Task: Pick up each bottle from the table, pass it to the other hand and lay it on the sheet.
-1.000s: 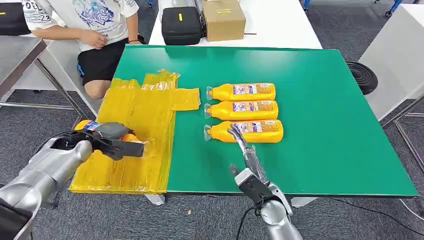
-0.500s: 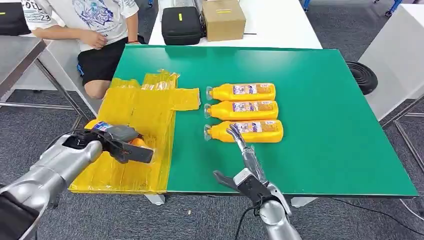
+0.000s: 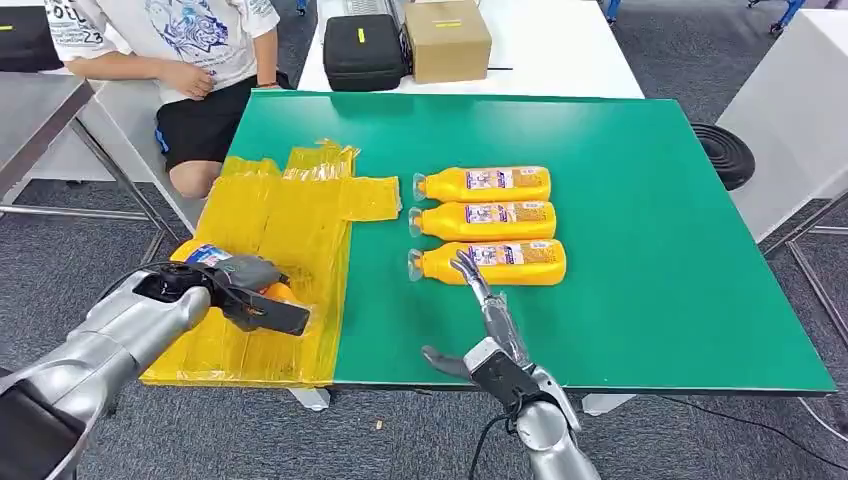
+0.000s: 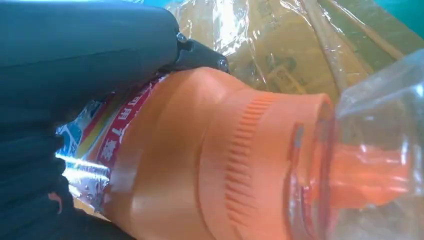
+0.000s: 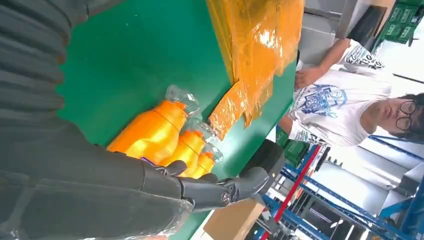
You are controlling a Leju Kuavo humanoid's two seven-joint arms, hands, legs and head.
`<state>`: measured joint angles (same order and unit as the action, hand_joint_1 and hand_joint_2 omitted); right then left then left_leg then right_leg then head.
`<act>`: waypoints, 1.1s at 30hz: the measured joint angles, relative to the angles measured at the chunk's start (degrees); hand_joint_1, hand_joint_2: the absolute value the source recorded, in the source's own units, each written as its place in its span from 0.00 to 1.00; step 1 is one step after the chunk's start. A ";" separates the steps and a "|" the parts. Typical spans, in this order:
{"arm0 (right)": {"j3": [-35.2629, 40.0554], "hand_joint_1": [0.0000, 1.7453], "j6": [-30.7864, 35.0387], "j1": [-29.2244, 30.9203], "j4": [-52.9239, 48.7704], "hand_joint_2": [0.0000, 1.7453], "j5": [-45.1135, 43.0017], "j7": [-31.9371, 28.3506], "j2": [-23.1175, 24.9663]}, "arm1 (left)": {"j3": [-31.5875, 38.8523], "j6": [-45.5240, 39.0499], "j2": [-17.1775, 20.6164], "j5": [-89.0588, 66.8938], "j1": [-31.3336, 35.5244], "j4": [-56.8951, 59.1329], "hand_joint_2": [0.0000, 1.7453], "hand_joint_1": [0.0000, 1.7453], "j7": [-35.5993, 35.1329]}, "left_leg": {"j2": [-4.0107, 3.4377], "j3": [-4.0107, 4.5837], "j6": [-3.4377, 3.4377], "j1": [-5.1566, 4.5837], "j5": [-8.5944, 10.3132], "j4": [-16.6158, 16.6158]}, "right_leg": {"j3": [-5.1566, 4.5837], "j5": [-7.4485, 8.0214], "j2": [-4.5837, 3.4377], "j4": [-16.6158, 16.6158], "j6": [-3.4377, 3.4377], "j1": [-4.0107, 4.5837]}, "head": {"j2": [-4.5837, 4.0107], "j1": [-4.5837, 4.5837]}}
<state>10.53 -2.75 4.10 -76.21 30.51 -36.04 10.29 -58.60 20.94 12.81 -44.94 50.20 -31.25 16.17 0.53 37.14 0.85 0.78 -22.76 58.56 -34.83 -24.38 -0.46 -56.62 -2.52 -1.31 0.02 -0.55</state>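
Head view: left hand (image 3: 250, 290) gripping orange bottle (image 3: 200, 255) over yellow sheet (image 3: 290, 230), right hand (image 3: 490, 330) fingers spread, green table (image 3: 640, 200), grey carpet.

A green table (image 3: 620, 200) stands on grey carpet (image 3: 700, 440) in a workshop. Butted against its far edge, a white table (image 3: 560, 50) carries a black case (image 3: 362, 50) and a cardboard box (image 3: 447, 38) side by side near its front edge. A person (image 3: 190, 60) in a white printed shirt and black shorts sits off the green table's far left corner. A round black disc (image 3: 725, 152) lies off the right edge, beside another white table (image 3: 790, 110). Blue racking (image 5: 300, 200) rises behind.
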 measured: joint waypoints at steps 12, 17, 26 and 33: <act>0.00 0.00 0.04 1.29 1.22 1.00 -0.04 0.02 0.00 | -0.81 -0.63 -1.83 0.74 0.59 2.60 1.00 0.00 -0.04 | 0.05 -0.15 0.02 0.00 0.02 0.00 | 0.19 0.00 0.09 0.00 0.00 0.00 | 0.00 0.00; 0.00 0.00 0.09 2.01 1.99 1.00 -0.50 -0.13 0.11 | -0.87 1.86 -2.14 2.10 1.16 3.10 1.00 0.00 0.98 | 0.05 -0.16 0.02 0.00 0.02 0.00 | 0.19 0.00 0.08 0.00 0.00 0.01 | 0.00 0.02; 0.00 0.00 0.72 2.09 3.32 1.00 -1.14 -1.03 0.24 | -0.87 7.26 -2.16 5.94 2.32 3.82 1.00 0.00 2.80 | 0.05 -0.16 0.02 0.00 0.02 0.00 | 0.19 0.00 0.08 0.00 0.00 0.01 | 0.00 0.02; 0.00 0.00 0.79 2.09 4.11 1.00 -1.31 -1.20 0.24 | -0.96 8.05 -1.83 7.08 2.50 3.82 1.00 0.00 3.32 | 0.04 -0.16 0.02 0.00 0.02 0.00 | 0.19 0.00 0.08 0.00 0.00 0.01 | 0.00 0.00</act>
<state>10.53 -1.97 6.19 -72.11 29.20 -37.24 10.54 -59.56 28.98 10.97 -37.86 52.70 -27.43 19.50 0.57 36.97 0.86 0.78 -22.74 58.56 -34.64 -24.38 -0.38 -56.63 -2.52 -1.30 0.02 -0.55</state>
